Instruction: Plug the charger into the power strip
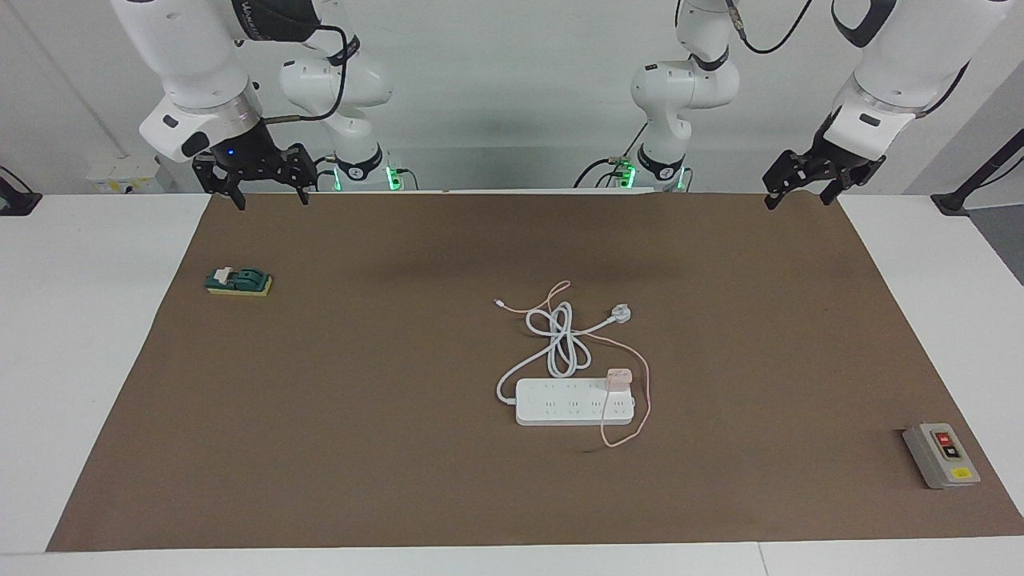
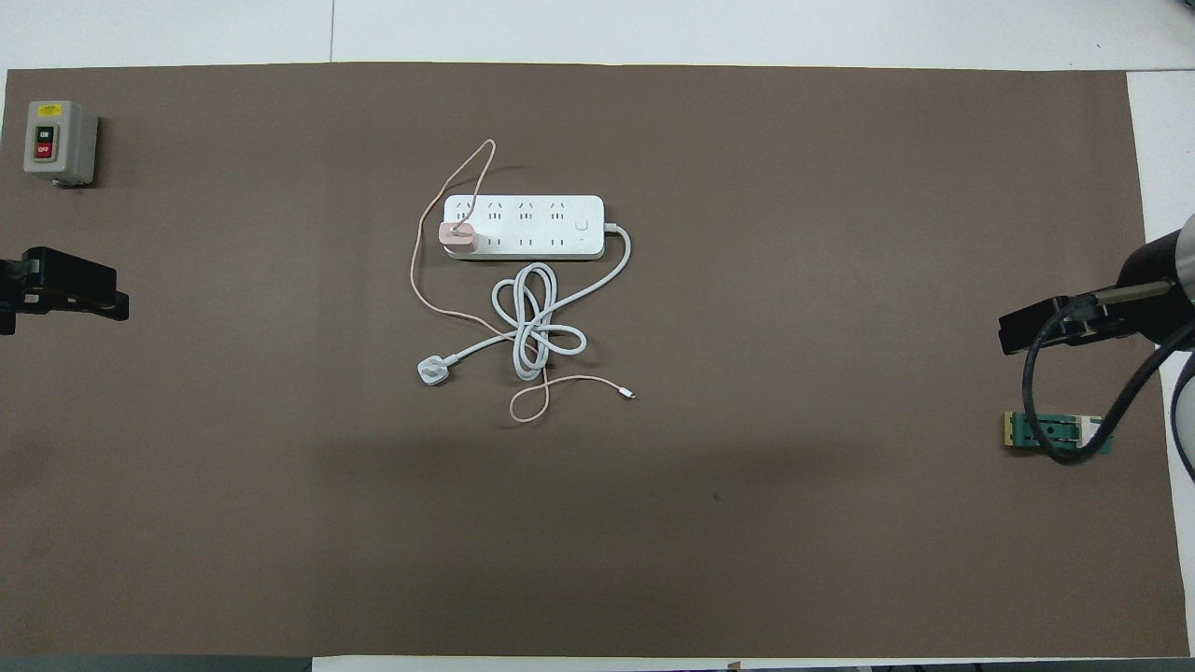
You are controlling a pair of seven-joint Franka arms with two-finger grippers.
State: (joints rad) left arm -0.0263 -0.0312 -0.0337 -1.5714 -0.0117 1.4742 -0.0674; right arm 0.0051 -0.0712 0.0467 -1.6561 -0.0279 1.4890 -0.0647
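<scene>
On the brown mat (image 1: 320,416), a grey box (image 2: 58,140) reads ON and OFF.

Brown mat (image 1: 320,416) over a white surface (image 1: 72,336), grey button box (image 1: 941,455) with red and black buttons near the left arm's end, small green and yellow block (image 1: 238,282) toward the right arm's end

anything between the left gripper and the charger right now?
Nothing visible. The left gripper hangs open over the mat's left side, with only bare mat down to the charger, which already sits on the power strip at its end toward the left arm. The right gripper waits, open.
</scene>
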